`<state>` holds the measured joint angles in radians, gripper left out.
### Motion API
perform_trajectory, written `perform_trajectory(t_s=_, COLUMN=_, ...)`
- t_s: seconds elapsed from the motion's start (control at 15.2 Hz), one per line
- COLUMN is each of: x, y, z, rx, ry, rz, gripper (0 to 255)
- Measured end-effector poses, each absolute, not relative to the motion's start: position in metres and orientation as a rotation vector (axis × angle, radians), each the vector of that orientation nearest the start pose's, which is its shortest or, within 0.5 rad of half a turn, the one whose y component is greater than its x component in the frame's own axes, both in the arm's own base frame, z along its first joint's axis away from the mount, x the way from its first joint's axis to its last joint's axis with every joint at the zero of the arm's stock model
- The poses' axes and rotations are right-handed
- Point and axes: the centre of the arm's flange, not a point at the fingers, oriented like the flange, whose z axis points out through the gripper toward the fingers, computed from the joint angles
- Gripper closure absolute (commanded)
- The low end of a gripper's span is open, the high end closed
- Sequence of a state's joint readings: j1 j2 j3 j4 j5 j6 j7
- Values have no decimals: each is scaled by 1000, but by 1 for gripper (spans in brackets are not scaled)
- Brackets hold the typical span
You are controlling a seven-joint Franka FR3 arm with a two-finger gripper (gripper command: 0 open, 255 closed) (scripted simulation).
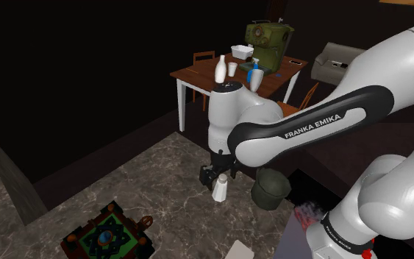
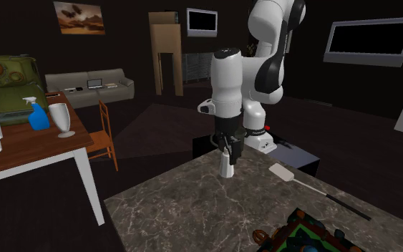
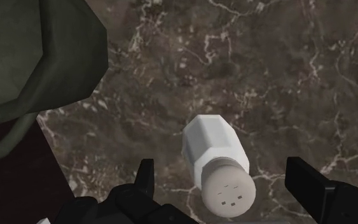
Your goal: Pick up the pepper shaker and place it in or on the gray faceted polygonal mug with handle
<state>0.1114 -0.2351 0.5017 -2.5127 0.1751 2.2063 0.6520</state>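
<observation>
Pincer (image 3: 222,173) spread wide, poised just above the pepper shaker (image 3: 217,156), one black finger to either side, neither touching. Beneath everything, dark veined stone worktop (image 3: 266,63), bare around the target. Close by, toward the worktop's edge, dark grey-green faceted mug (image 3: 31,63), mouth up, near the shaker but apart from it. Between the fingers, white shaker standing upright on the stone: faceted body, rounded cap, a few small holes facing up at the wrist camera. Same layout from the shoulder view: pincer (image 1: 218,165) over shaker (image 1: 219,188), mug (image 1: 270,187) just to that view's right. Step in hand, by the look of it: the descent before the grasp. Best done by coming straight down with the shaker centred in the gap, to avoid clipping the cap and tipping it. Go low enough to clasp the faceted body rather than the rounded cap, a likely slipping spot. Line the finger pads up with two opposite flat faces if possible. Close gently and evenly, stopping short of the stone. Lift vertically, well above the mug's rim, before any sideways move, given the mug so close and so near the edge. Keep the shaker upright on the way over.
</observation>
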Motion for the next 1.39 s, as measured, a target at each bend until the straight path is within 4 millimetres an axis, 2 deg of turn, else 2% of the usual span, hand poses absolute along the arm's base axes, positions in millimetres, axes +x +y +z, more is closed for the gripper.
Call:
perform_trajectory(t_s=0.73, x=353, y=251, z=350, rx=-3163, ry=264, rz=141, gripper=255)
perform_trajectory(t_s=1.39, x=353, y=252, z=400, rx=-3163, ry=264, rz=141, gripper=255)
